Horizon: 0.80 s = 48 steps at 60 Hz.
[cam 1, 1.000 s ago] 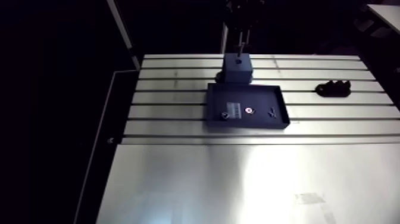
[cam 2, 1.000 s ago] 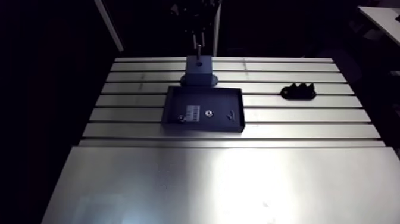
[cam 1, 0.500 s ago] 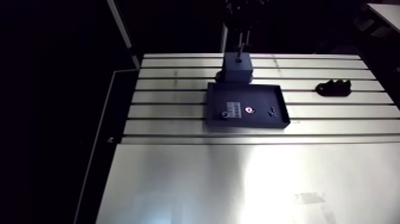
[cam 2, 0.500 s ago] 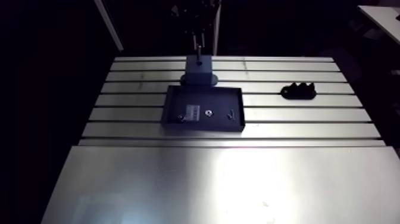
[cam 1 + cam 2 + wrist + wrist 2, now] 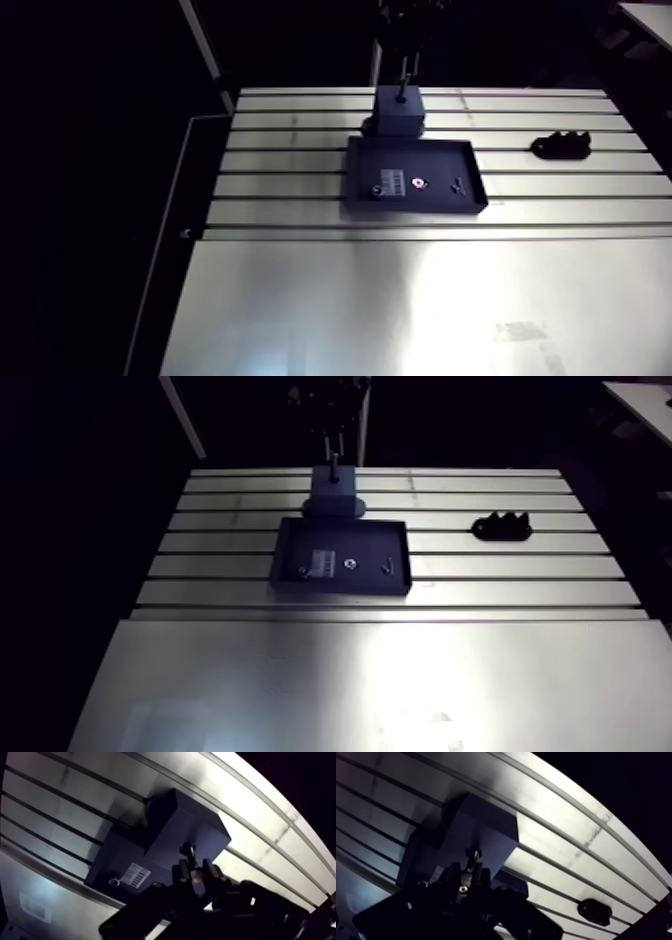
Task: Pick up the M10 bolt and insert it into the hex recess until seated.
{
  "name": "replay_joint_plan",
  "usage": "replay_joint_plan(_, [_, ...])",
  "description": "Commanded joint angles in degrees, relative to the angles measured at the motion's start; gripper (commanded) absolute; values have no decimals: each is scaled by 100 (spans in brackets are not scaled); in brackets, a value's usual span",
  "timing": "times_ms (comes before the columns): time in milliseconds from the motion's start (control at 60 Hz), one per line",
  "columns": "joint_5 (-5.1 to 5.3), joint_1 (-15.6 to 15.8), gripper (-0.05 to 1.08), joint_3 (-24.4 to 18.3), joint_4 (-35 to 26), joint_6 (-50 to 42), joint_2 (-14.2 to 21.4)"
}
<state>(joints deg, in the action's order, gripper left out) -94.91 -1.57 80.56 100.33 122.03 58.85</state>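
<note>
1. Wrist view: the gripper (image 5: 194, 872) hangs over the dark block (image 5: 170, 827), and the M10 bolt (image 5: 188, 850) is pinched between its two fingers (image 5: 182, 874). The bolt's shank points ahead of them toward the block's top face.
2. The bolt's lower end lies over the near part of that face. Whether it touches cannot be told, and the hex recess is hidden under the bolt.
3. In the arm view the bolt shows as a thin upright pin between the gripper and the top of the block.
4. Compared with the earlier frames, the whole arm view has slid a little, which is the camera moving. The block, tray and table (image 5: 300, 300) keep their places relative to one another, and the gripper stays above the block with the bolt in its grasp.
5. Just near of the block, touching or almost so, sits a shallow dark tray (image 5: 440, 165). It holds a white label (image 5: 394, 183), a nut (image 5: 377, 192), a washer (image 5: 418, 183) and a small screw (image 5: 458, 186).
6. Well to the right on the table lies a black lumpy holder (image 5: 560, 146) — apart from everything else.
</note>
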Motion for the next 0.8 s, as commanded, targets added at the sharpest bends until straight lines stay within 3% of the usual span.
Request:
replay_joint_plan(17, [3, -1, 78, 7, 0, 9, -1])
replay_joint_plan(800, [-6, -1, 78, 60, 53, 1, -19])
